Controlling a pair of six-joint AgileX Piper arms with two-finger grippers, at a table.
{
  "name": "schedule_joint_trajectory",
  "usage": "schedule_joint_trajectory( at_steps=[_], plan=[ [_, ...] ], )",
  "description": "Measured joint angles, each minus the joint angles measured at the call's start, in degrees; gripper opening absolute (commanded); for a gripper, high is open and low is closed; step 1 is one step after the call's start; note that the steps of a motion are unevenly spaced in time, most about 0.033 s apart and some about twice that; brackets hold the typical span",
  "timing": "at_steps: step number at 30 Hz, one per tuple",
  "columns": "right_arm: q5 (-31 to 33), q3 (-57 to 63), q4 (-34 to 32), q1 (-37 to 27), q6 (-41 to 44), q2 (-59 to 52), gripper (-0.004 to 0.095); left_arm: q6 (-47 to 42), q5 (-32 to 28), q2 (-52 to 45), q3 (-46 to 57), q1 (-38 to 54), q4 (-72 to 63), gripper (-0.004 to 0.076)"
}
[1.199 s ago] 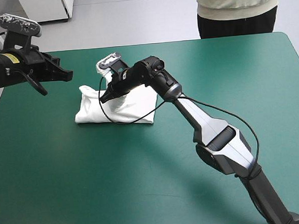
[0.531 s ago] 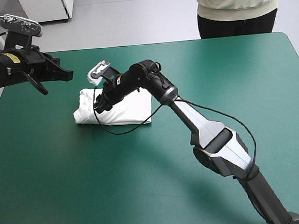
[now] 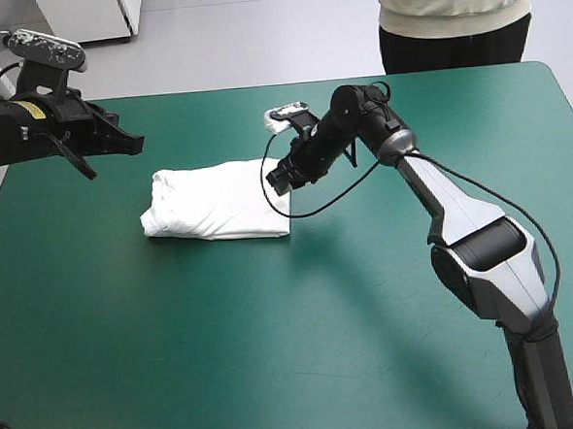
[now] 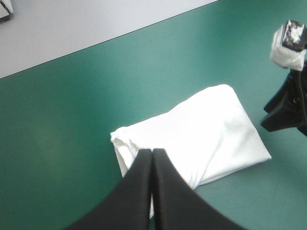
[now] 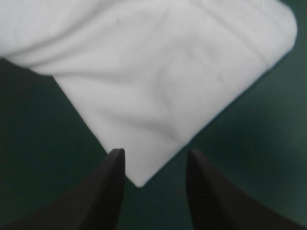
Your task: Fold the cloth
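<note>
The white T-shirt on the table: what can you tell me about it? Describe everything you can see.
The T-shirt is plain, soft white cloth, folded into a flat, roughly rectangular bundle with a few gentle creases. Its left end is thicker, with bunched layers, and its right end lies thin and flat. It rests on the teal-green cover, left of the table's middle. The right claw hangs open at its right end, with one corner below the fingertips, not gripped. The left claw, shut, is raised clear of it.
</note>
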Motion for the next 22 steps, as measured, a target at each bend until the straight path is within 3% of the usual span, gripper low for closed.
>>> schedule_joint_trajectory(
  at_steps=[5, 8, 14, 18, 20, 22],
  plan=[
    [-7.3, 11.2, 4.7, -0.5, -3.5, -0.9, 0.0425, 0.0, 0.0, 0.8, 0.0, 0.0, -0.2, -0.0009],
    [-12.4, 13.4, 7.1, -0.5, -4.2, -0.9, 0.0498, 0.0, 0.0, 0.9, 0.1, 0.0, -0.2, -0.0009],
    [-15.6, 13.5, 9.9, -0.5, -5.4, 0.7, 0.052, 0.0, 0.0, 0.9, 0.1, 0.0, -0.2, -0.0009],
    [-15.6, 13.5, 10.5, -0.7, -4.6, 2.2, 0.0359, 0.0, 0.0, 0.9, 0.1, 0.0, -0.2, -0.0009],
    [-15.7, 13.5, 10.7, -0.8, -4.4, 2.5, 0.0214, 0.0, 0.0, 0.9, 0.1, 0.0, -0.2, -0.0009],
    [-15.7, 13.5, 10.7, -0.9, -4.4, 2.7, -0.0025, 0.0, -0.1, 0.9, 0.1, 0.0, -0.2, -0.0009]
  ],
)
